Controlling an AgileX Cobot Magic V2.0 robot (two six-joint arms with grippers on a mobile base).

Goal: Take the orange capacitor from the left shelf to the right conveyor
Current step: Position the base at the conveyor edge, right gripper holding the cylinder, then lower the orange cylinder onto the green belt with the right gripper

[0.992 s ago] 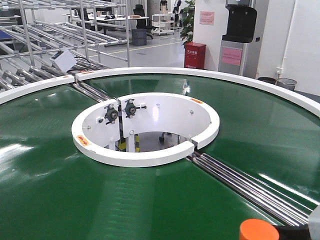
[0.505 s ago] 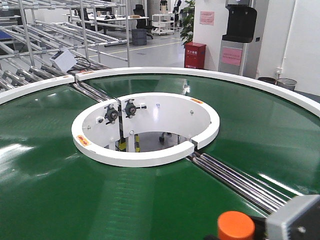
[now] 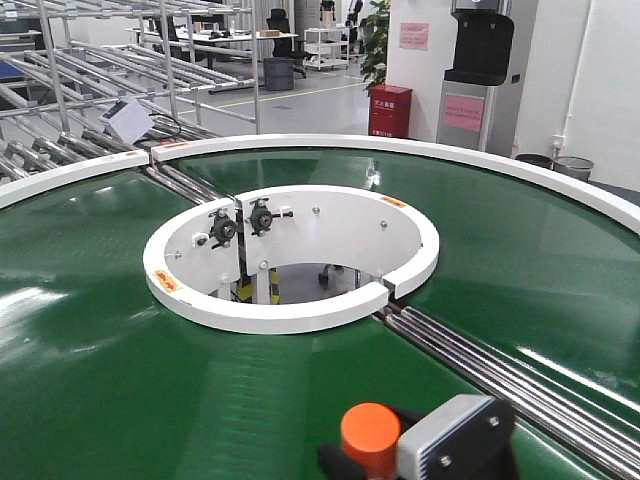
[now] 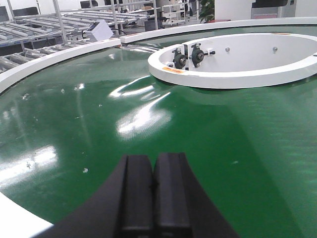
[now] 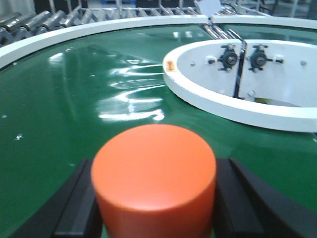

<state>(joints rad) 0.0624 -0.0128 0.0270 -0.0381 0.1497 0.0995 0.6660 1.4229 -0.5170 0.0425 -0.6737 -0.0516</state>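
The orange capacitor (image 5: 153, 173) fills the bottom of the right wrist view, upright between the black fingers (image 5: 74, 203) of my right gripper (image 5: 154, 208), which is shut on it. From the front the orange capacitor (image 3: 370, 432) shows at the bottom edge, over the green belt of the right conveyor (image 3: 100, 330), with the grey wrist housing to its right. My left gripper (image 4: 153, 173) is shut with nothing in it, its pads pressed together above the green belt (image 4: 247, 129). Steel rails of the left shelf (image 3: 60, 100) show at the far left.
The conveyor's white inner ring (image 3: 290, 310) holds two black bearings. Steel rollers (image 3: 500, 375) cross the belt to the right. A white outer rim (image 3: 400, 150) bounds the belt. A red box (image 3: 389, 110) and a dispenser (image 3: 475, 75) stand beyond.
My right gripper has carried the orange capacitor leftward along the bottom of the front view, from the far right toward the middle. The left gripper's earlier state is not shown.
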